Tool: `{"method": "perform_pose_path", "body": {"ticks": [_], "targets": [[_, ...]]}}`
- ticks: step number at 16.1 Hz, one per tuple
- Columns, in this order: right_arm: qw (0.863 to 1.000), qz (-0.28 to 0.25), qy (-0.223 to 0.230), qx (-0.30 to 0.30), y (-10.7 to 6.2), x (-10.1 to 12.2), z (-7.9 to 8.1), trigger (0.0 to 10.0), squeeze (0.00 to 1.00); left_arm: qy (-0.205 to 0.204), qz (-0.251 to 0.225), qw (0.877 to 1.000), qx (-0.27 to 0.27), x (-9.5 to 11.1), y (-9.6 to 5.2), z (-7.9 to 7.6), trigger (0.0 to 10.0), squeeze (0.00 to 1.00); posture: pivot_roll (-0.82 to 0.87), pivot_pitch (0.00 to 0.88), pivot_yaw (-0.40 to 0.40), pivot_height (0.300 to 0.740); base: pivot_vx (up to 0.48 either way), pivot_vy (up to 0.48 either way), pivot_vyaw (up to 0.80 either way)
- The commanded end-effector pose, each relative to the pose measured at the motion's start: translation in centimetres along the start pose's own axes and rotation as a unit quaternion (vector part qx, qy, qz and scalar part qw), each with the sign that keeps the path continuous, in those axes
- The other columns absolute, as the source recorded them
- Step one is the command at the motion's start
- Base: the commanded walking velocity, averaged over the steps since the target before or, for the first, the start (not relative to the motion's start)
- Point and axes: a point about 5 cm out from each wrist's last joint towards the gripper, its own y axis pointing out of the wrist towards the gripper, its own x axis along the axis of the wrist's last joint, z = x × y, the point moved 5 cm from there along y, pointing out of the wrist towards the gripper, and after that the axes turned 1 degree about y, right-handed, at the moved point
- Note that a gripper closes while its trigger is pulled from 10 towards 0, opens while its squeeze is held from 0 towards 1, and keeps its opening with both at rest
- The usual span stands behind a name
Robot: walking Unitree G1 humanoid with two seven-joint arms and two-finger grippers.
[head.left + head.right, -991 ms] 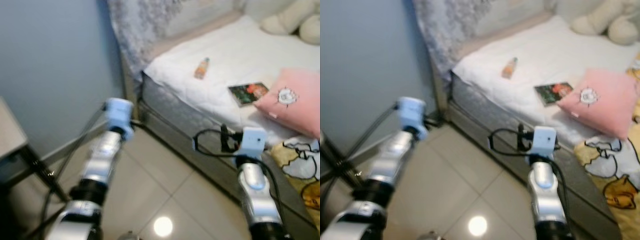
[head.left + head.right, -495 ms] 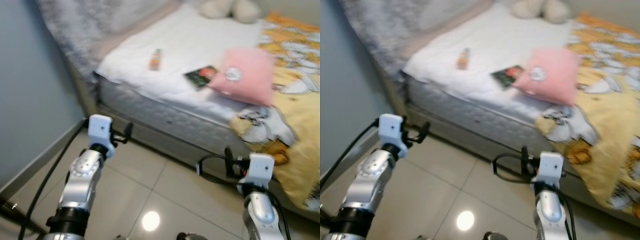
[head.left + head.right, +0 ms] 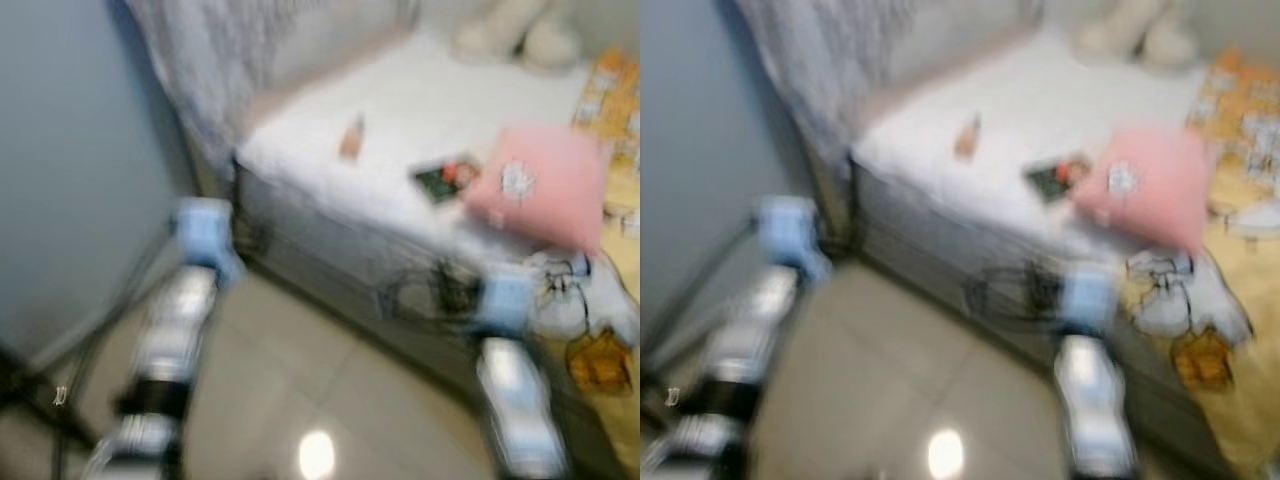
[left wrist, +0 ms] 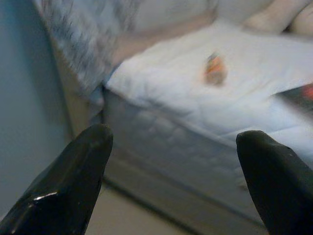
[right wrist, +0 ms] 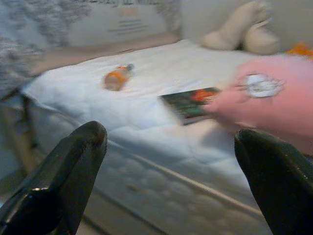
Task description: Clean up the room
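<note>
Your head views are blurred. Ahead of you is a bed [image 3: 420, 130] with a white sheet, running from about 11 o'clock to 2 o'clock. A small orange bottle [image 3: 351, 138] lies on the sheet at roughly 12 o'clock. A dark book [image 3: 447, 178] lies at 1 o'clock, its far end just beside or under a pink pillow [image 3: 542, 186]. A pale plush toy [image 3: 515, 28] sits at the far end of the bed, and a yellow blanket [image 3: 610, 310] hangs off the near edge at 3 o'clock.

Your left end effector [image 4: 173, 161] is released, fingers spread wide, raised over the tile floor [image 3: 290, 380] and facing the bed's corner. Your right end effector [image 5: 171, 166] is also released and empty, facing the book and pillow. A blue wall [image 3: 70, 150] stands at 9 o'clock.
</note>
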Motion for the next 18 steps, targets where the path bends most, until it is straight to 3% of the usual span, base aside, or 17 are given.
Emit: {"method": "perform_pose_path", "body": {"ticks": [1,14,15,16,18], "targets": [[1.0,0.016,-0.008,-0.019,-0.6,-0.8,-1.7,10.0,0.0,-0.005,-0.014,1.0,-0.024,0.9,0.8,-2.3,10.0,0.0,0.01,0.0,0.004,0.74,0.48,0.0,0.0],[1.0,0.011,-0.012,-0.001,0.3,-0.6,-0.4,10.0,0.0,0.032,-0.025,0.998,-0.041,2.1,2.4,-2.5,10.0,0.0,0.0,0.0,0.031,0.74,0.48,0.0,0.0],[1.0,0.011,-0.012,0.001,0.2,-0.6,-0.3,10.0,0.0,0.085,-0.015,0.996,-0.039,1.9,2.6,-2.7,10.0,0.79,0.0,0.0,0.029,0.74,0.428,0.0,0.0],[1.0,0.014,-0.012,0.002,0.0,-0.8,-0.3,10.0,0.0,0.087,-0.011,0.995,-0.051,1.8,2.8,-3.2,10.0,1.0,0.0,0.0,0.028,0.74,0.0,0.0,0.0],[1.0,0.017,-0.015,-0.004,-0.3,-1.0,-0.6,10.0,0.0,0.073,-0.015,0.995,-0.065,2.4,3.4,-4.3,10.0,1.0,-0.01,0.0,0.029,0.74,0.0,0.0,0.0]]}}
